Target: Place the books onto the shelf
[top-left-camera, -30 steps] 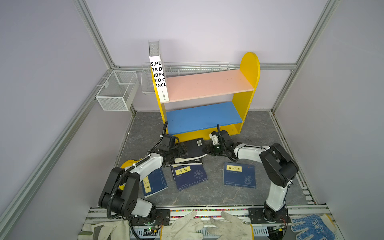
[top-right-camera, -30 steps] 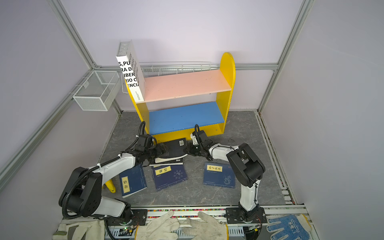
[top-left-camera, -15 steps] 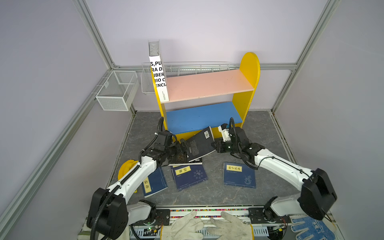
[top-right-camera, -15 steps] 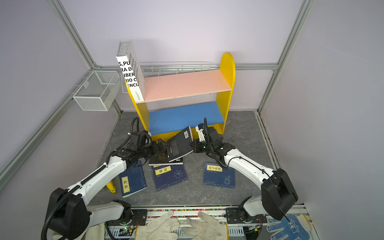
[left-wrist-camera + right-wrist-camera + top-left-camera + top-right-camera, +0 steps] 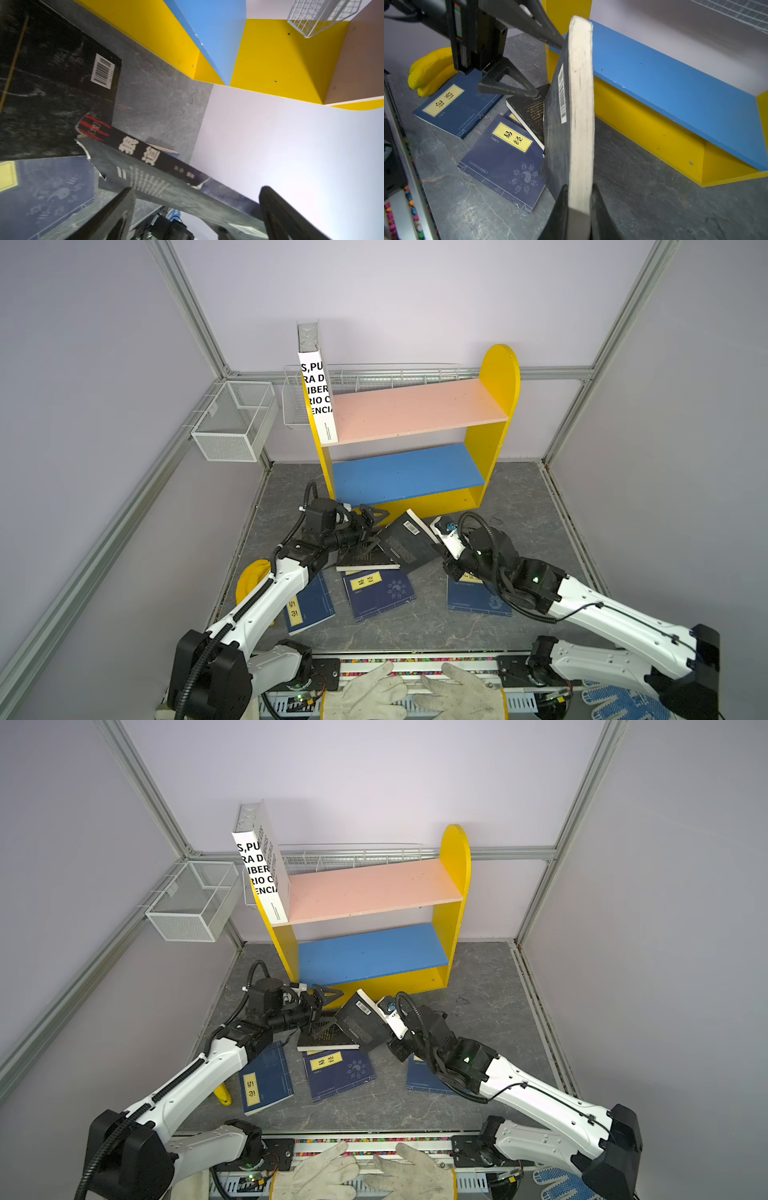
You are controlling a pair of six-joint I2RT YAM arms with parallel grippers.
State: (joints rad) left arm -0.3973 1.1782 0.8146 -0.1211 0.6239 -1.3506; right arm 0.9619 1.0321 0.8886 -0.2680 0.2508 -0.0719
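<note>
Holding: right gripper (image 5: 579, 192) clenched on black paperback (image 5: 405, 545), tilted up off the floor (image 5: 519, 506) before the shelf (image 5: 498, 377). Left gripper (image 5: 372, 529) spread wide over second paperback (image 5: 365, 562). White book (image 5: 318, 398) upright on pink board (image 5: 415, 410). Navy books (image 5: 378, 589) flat on floor.

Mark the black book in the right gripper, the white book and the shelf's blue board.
black book (image 5: 580, 104): right wrist view, on its pale page edge.
white book (image 5: 318, 400): in a top view, on its lettered face.
blue board (image 5: 407, 472): in a top view, middle of its top surface.
</note>
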